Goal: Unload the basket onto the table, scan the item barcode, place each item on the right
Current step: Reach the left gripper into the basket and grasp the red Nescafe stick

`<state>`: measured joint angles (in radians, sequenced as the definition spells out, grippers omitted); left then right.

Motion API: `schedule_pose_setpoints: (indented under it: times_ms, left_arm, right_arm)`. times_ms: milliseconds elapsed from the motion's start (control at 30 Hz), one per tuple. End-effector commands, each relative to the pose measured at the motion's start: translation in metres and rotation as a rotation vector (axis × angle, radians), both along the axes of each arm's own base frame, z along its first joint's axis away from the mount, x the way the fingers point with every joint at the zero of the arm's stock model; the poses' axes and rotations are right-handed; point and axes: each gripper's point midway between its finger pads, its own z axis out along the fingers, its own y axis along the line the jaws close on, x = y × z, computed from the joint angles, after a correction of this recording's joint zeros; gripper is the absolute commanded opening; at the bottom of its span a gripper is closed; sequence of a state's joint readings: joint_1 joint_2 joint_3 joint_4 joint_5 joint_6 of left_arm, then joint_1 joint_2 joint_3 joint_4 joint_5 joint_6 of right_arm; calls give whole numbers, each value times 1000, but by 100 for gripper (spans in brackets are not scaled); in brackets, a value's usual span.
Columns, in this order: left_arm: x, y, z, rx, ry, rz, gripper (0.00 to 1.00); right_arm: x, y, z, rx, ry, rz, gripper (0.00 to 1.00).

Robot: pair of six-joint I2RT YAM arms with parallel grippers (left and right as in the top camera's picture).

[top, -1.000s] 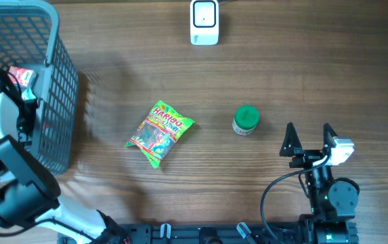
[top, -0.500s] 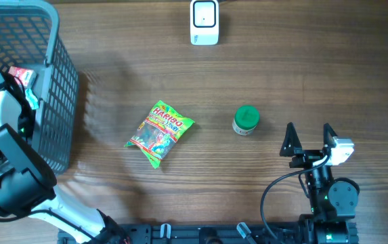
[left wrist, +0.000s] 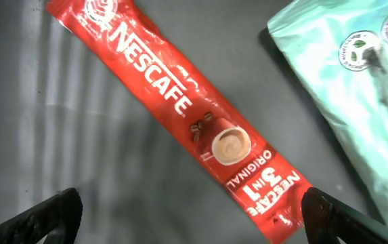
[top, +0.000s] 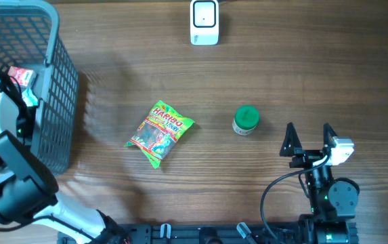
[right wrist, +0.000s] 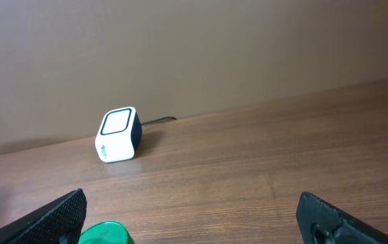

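My left gripper (left wrist: pixel 192 203) hangs open inside the grey basket (top: pixel 59 102), just above a red Nescafe 3-in-1 sachet (left wrist: pixel 180 102) lying diagonally on the basket floor. The sachet's lower end lies near the right finger (left wrist: pixel 329 217); nothing is held. A mint-green pouch (left wrist: pixel 356 88) lies beside the sachet. No barcode shows on either. The white scanner (top: pixel 204 22) stands at the table's far edge, also in the right wrist view as the scanner (right wrist: pixel 118 134). My right gripper (top: pixel 309 129) rests open and empty at the front right.
A Haribo bag (top: pixel 160 133) lies mid-table. A small jar with a green cap (top: pixel 246 120) stands left of the right gripper and shows as the green cap (right wrist: pixel 105 234). The basket's mesh walls surround the left gripper.
The left arm wobbled slightly over the basket and is back close to where it was. The right arm and the items on the table have not moved.
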<state>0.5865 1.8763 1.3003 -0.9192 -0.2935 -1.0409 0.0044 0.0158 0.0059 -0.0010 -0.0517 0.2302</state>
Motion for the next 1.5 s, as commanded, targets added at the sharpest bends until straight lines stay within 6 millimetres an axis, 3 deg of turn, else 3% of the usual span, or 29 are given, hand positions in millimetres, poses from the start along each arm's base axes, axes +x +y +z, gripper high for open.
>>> schedule_pose_setpoints:
  times_ms: [0,200,500,633,800,833,867,933,967,1100,1200,1300,1400,1467]
  left_arm:
    - [-4,-1,6,-1,-6,-9,100]
    - [-13,7,8,11,-12,65,100]
    - [-45,39,6,11,-24,213,100]
    - [-46,38,-8,-6,-36,214,100]
    - [-56,26,-49,-35,-6,212,98]
    - [-58,24,-53,-45,0,211,89]
    - [-61,21,-56,-53,8,211,73]
    - [-61,20,-57,-56,10,211,23]
    - [-61,20,-57,-56,9,211,4]
    - [-51,14,-56,-109,-32,165,4]
    - [-26,12,-41,-161,-125,63,4]
    - [-2,20,2,-152,-229,19,4]
    - [16,35,72,-60,-335,-2,4]
    - [26,44,143,41,-442,-22,4]
  right_arm:
    - [0,0,1,8,-7,-2,100]
    - [0,0,1,8,-7,-2,100]
    - [0,0,1,8,-7,-2,100]
    - [0,0,1,8,-7,-2,100]
    - [0,0,1,8,-7,-2,100]
    - [0,0,1,9,-7,-2,100]
    - [0,0,1,8,-7,-2,100]
    - [0,0,1,8,-7,-2,100]
    - [0,0,1,8,-7,-2,100]
    - [0,0,1,8,-7,-2,100]
    - [0,0,1,8,-7,-2,100]
    - [0,0,1,8,-7,-2,100]
    - [0,0,1,8,-7,-2,100]
    - [0,0,1,8,-7,-2,100]
